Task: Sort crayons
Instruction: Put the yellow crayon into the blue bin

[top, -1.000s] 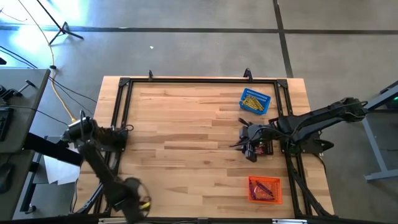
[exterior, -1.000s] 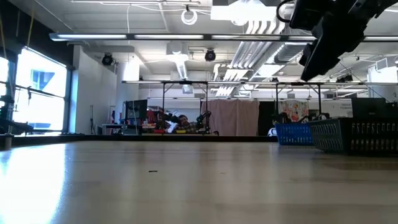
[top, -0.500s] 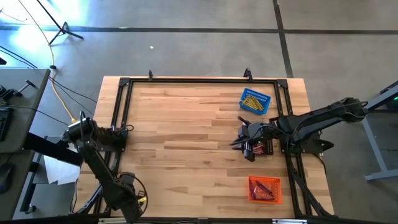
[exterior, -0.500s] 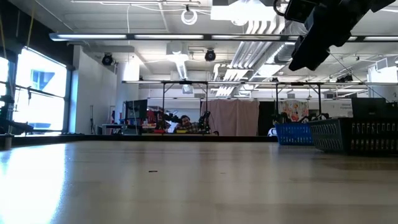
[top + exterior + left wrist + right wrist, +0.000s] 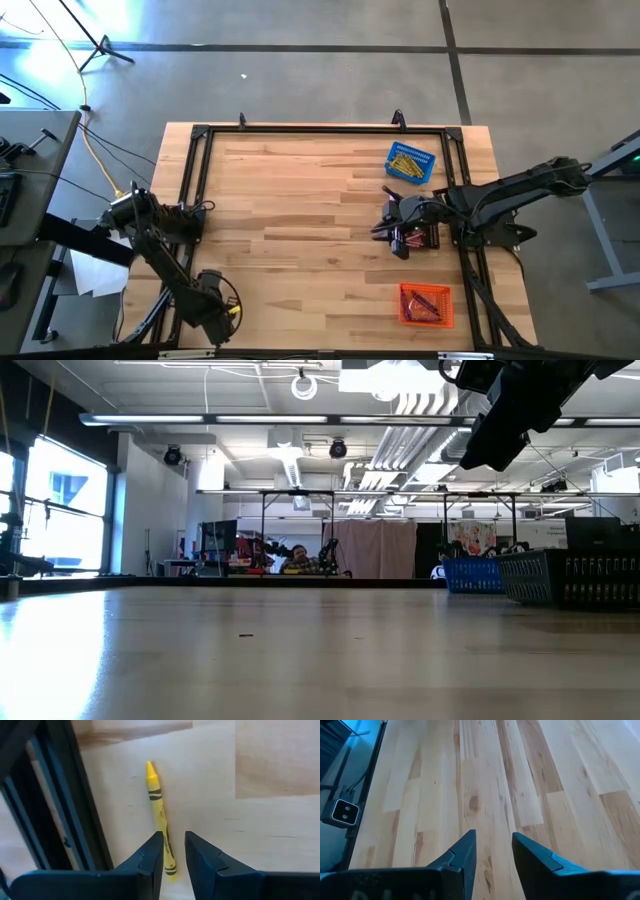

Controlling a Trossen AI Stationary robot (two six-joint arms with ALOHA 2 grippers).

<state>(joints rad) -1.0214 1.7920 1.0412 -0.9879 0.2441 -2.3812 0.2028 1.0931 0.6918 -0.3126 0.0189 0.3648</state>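
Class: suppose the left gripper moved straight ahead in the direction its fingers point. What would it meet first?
Most likely the yellow crayon: it lies on the wooden table right between and ahead of the left gripper's parted fingers, though its height above the crayon is unclear.

A single yellow crayon [image 5: 161, 827] with black bands lies flat on the pale wood desk [image 5: 260, 765], near the black frame rail at the desk's edge. More yellow crayons [image 5: 408, 163] fill the blue basket, and red ones [image 5: 425, 303] fill the orange basket.
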